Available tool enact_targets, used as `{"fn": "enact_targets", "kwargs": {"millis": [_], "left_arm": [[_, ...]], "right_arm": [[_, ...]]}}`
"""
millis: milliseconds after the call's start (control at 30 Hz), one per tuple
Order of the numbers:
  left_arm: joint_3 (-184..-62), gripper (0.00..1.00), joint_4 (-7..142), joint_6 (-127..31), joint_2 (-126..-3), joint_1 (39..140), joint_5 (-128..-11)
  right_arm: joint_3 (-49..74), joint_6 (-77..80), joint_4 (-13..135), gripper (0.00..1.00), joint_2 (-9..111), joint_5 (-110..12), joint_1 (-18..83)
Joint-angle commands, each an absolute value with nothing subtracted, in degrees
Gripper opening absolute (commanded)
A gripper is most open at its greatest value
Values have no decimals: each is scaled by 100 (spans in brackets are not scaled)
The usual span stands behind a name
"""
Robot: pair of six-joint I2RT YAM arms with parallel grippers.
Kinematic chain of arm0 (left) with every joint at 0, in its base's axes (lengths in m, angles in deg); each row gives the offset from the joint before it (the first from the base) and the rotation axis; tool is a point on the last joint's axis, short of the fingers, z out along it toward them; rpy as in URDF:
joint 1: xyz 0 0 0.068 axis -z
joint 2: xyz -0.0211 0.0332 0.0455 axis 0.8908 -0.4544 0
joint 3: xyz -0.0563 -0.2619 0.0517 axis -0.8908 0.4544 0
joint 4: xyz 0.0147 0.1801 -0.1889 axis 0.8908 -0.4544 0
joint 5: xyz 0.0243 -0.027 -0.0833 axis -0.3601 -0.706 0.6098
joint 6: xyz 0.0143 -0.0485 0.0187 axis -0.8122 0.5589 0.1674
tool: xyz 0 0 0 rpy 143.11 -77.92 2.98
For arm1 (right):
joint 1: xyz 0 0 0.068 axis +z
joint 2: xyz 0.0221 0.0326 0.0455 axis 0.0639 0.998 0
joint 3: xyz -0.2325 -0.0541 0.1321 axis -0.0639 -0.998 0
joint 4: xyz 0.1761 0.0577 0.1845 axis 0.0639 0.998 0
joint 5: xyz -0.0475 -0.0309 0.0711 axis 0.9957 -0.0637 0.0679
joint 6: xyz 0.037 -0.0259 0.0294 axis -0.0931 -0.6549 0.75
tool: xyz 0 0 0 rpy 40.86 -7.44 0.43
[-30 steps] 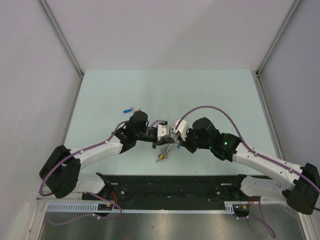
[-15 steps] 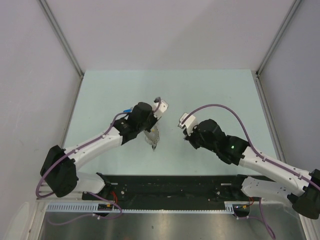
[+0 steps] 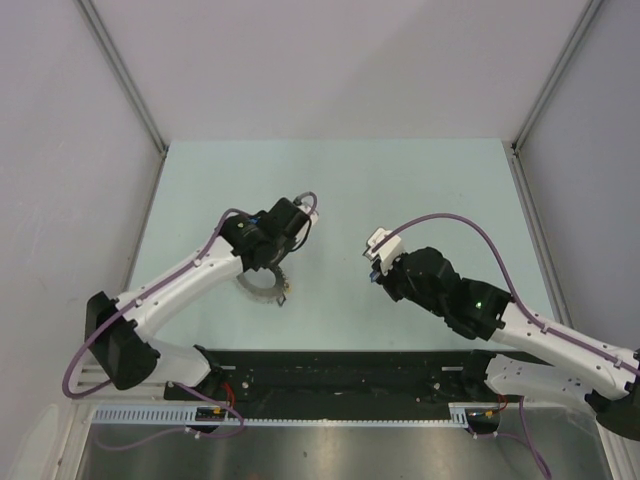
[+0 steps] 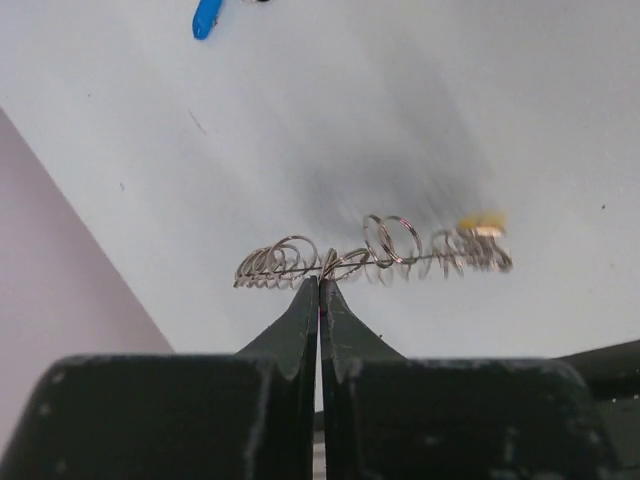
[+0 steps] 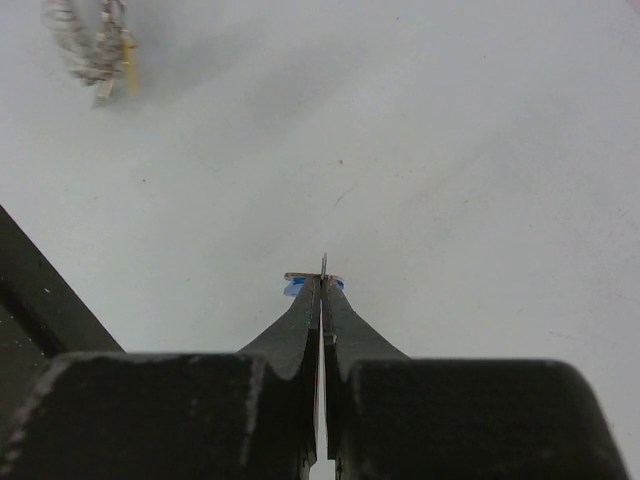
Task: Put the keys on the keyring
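While my left gripper (image 4: pixel 320 282) pinches the ring (image 4: pixel 380 258) just at its tips, my right gripper (image 5: pixel 322 282) is closed on a blue key (image 5: pixel 293 288). Both grips are thin; the key may twist or the ring swing.

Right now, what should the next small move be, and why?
Probably bring the right gripper, shut on a blue-headed key, toward the keyring that the left gripper pinches: they hang apart, so the key cannot meet a wire loop yet.
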State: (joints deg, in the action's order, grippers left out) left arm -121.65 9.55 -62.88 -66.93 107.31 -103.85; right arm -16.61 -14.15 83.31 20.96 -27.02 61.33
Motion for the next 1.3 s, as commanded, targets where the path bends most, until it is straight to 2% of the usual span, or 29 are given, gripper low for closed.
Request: {"fn": "enact_targets", "kwargs": {"millis": [0,167,233,433,567,700,867,1000,1267], "left_arm": [[-12595,0,317,-6173,-6290,10771,-10471],[-12235,0,1686,-6964,-6938,10771,-9277],[-12278,0,2179,-7273,-7579,10780,-8576],[-12744,0,2927,-7643,-9125,10920,-8027],[-12841,0,3323,-7591,-9523,10929,-7527],[-12631,7,3787,-7432,-9480,10938,-7569],[-12148,12,4316,-7335,-9173,10929,-7473],[-11647,25,5026,-7151,-8647,10912,-7587],[-10285,29,6425,-6536,-7582,10798,-7763]], "right_arm": [[-1554,-1349,8254,0,2016,-2527,6193],[-1563,-1331,8227,0,2043,-2562,6202],[-1572,-1322,8227,0,2043,-2562,6202],[-1598,-1322,8227,0,2104,-2518,6202],[-1607,-1340,8227,0,2200,-2457,6202],[-1607,-1340,8227,0,2271,-2421,6202],[-1616,-1349,8210,0,2262,-2395,6193],[-1642,-1340,8219,0,2201,-2360,6193],[-1660,-1340,8183,0,2131,-2368,6193]]}}
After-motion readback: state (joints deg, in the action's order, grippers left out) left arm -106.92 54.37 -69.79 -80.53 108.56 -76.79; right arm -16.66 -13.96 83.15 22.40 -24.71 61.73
